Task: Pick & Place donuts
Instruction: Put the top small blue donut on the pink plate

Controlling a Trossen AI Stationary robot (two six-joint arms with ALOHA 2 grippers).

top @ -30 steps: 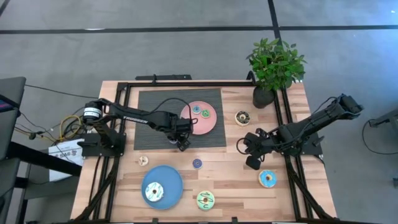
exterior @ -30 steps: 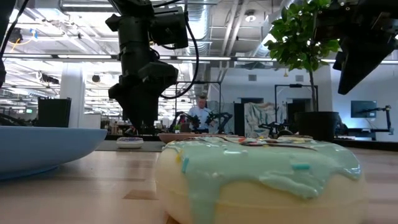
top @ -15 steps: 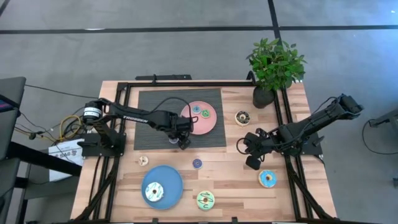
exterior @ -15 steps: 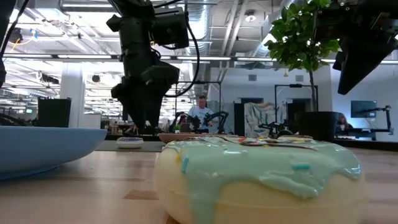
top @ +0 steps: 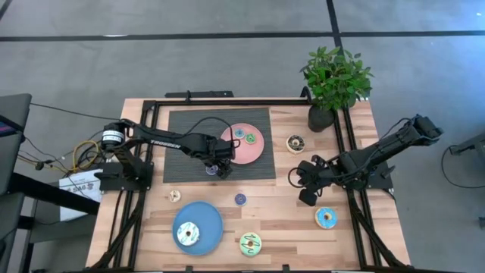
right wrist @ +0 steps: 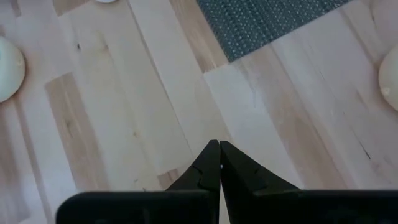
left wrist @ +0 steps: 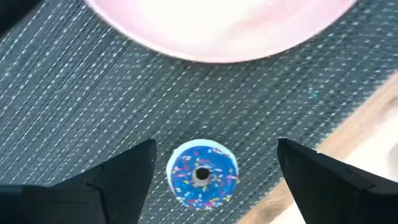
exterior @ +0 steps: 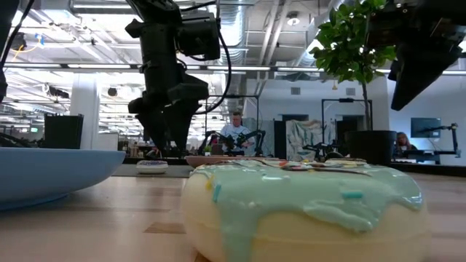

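Note:
My left gripper [top: 219, 167] [left wrist: 216, 146] hangs open over the dark mat, just near of the pink plate [top: 256, 150]. A small blue sprinkled donut [left wrist: 202, 173] [top: 211, 170] lies flat on the mat between its two fingers, with a gap on each side. My right gripper [top: 301, 183] [right wrist: 219, 148] is shut above bare wood at the table's right. Other donuts lie about: two small ones on the pink plate [top: 244, 136], a brown one [top: 295, 142], a light blue one [top: 326, 218], a lime green one [top: 251, 243], a white one [top: 187, 233] on the blue plate, a small purple one [top: 240, 199] and a small cream one [top: 174, 196].
The blue plate [top: 211, 220] sits near the table's near edge. A potted plant [top: 333, 83] stands at the far right corner. The dark mat [top: 182, 144] covers the far middle. Black frame rails [top: 151, 144] run along the table's sides. People show in the room beyond the table.
My left gripper has opened: in the low view its fingers stood close together and now stand apart. It has shifted slightly toward the far edge, and the small blue donut now shows beside it on the mat. The right arm has kept still.

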